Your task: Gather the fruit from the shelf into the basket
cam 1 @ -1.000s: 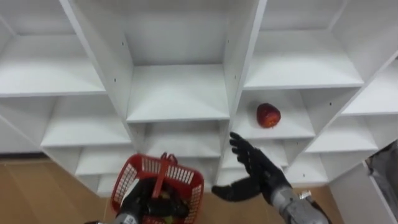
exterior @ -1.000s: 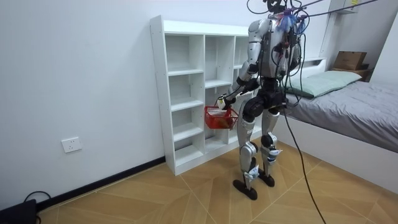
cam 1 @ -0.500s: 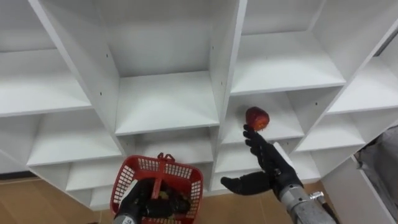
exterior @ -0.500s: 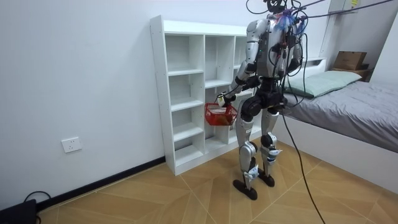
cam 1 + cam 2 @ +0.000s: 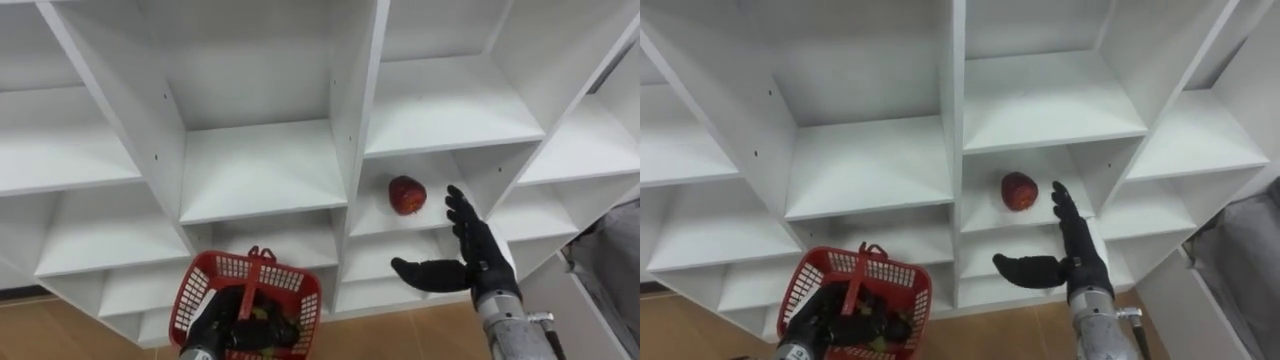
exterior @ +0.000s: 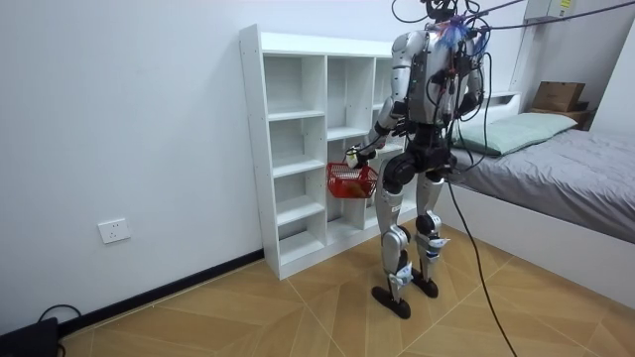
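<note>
Left hand [image 5: 228, 328] at 7 o'clock curled round handle of basket [image 5: 197, 298], right hand [image 5: 470, 262] at 4 o'clock with fingers spread, apple [image 5: 406, 195] near at its 11 o'clock, untouched, on closet [image 5: 260, 170] shelf.

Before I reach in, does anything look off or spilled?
Nothing stands out. The apple sits whole on its shelf, the right hand open just right of it, apart. The left hand holds the red basket upright, nothing spilled.

no readable text, label, number or sign in any view. none on the shelf [image 5: 260, 170], the basket [image 5: 195, 290] or the box [image 6: 559, 95].
</note>
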